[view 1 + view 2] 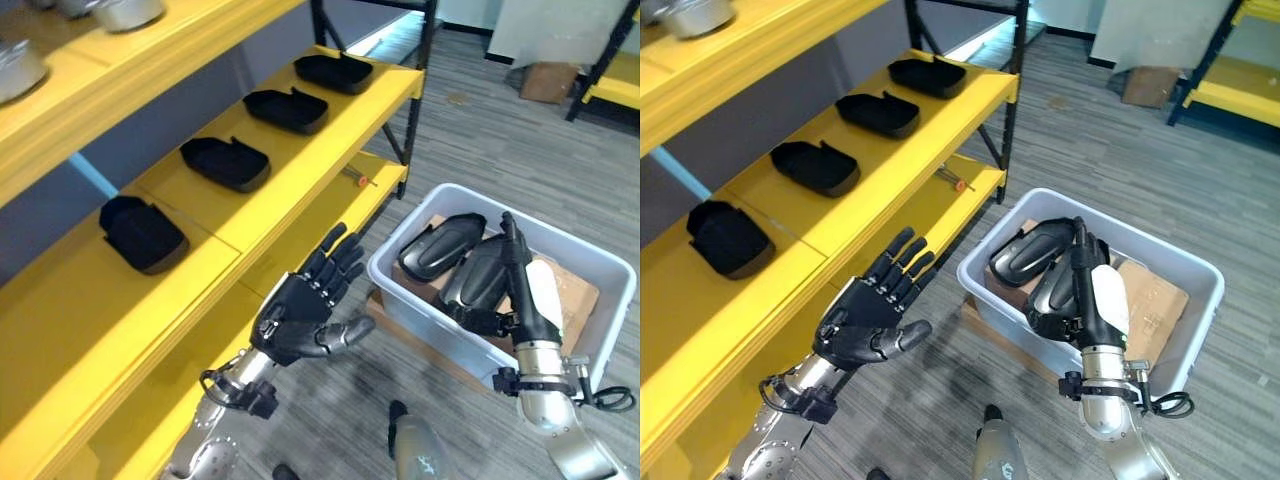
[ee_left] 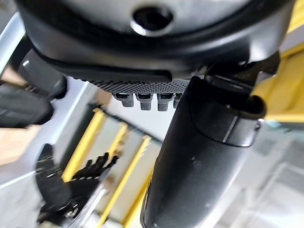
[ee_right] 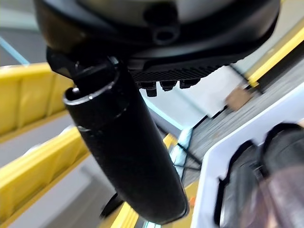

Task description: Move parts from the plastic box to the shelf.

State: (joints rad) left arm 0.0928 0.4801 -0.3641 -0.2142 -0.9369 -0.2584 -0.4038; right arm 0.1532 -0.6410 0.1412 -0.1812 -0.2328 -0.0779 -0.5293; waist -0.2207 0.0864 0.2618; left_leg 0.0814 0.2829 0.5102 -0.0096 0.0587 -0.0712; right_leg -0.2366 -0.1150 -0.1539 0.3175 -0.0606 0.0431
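A cardboard box [image 1: 549, 81] sits on the grey floor [image 1: 560, 170] beyond.

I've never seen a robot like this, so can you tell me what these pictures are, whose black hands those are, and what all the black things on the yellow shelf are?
The hands belong to a walking robot. Two pictures come from cameras in its head, looking down; two come from cameras on its wrists, very close up. Its left hand hangs open in front of the yellow shelf, holding nothing. Its right hand is open above the white plastic box on the floor, over dark curved parts; it grips none of them. Four black parts sit in a row on the shelf.
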